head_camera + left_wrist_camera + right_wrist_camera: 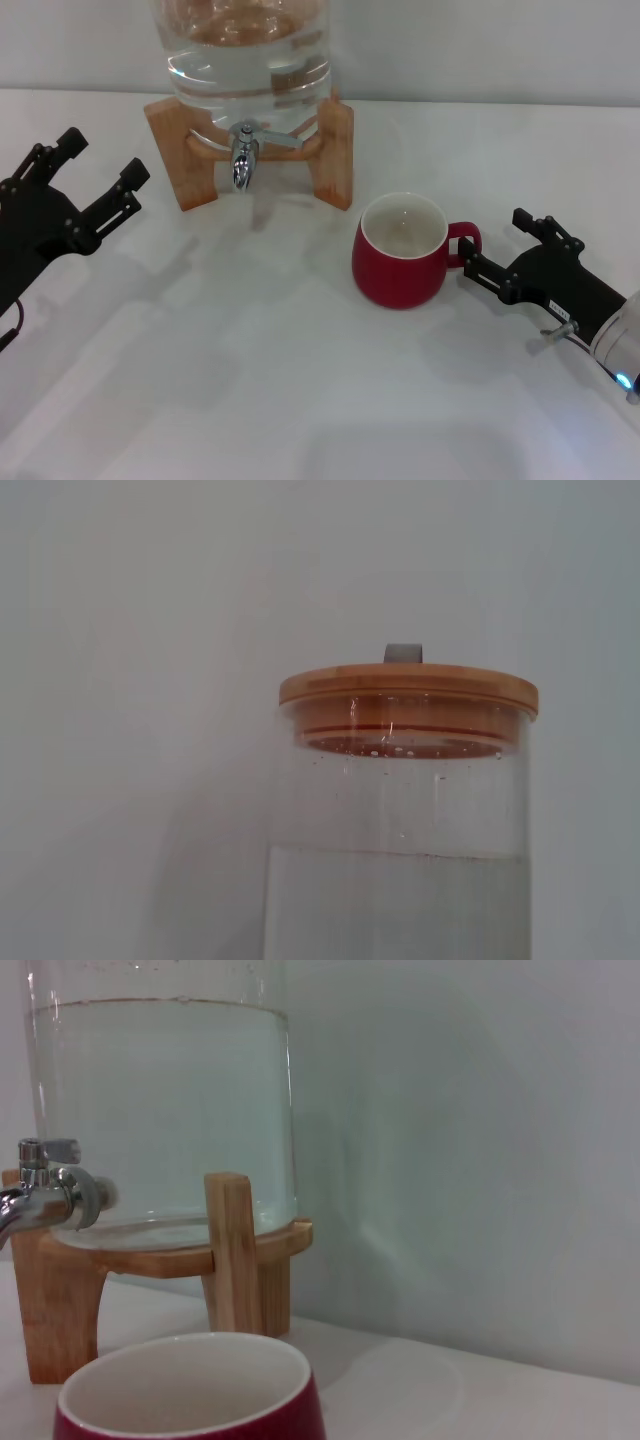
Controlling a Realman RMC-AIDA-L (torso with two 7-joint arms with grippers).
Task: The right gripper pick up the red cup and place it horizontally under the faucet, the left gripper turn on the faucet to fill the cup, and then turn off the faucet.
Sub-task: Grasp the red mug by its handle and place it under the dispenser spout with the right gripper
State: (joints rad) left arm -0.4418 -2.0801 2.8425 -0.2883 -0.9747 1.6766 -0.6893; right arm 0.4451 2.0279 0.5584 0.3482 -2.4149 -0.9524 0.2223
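Note:
The red cup [398, 262] stands upright on the white table, right of and in front of the faucet [243, 157], with its handle [466, 238] turned to the right. My right gripper [491, 243] is open just right of the cup, its prongs level with the handle and one prong close beside it. The right wrist view shows the cup's rim [190, 1390] close up and the faucet [50, 1195] off to one side. My left gripper [103, 158] hangs open at the left, well apart from the faucet. The cup's inside looks empty.
The clear water jug [248, 55] sits on a wooden stand [338, 150] at the back centre. The left wrist view shows only the jug's wooden lid [408, 688] and the water level below it. Bare white table lies in front of the spout.

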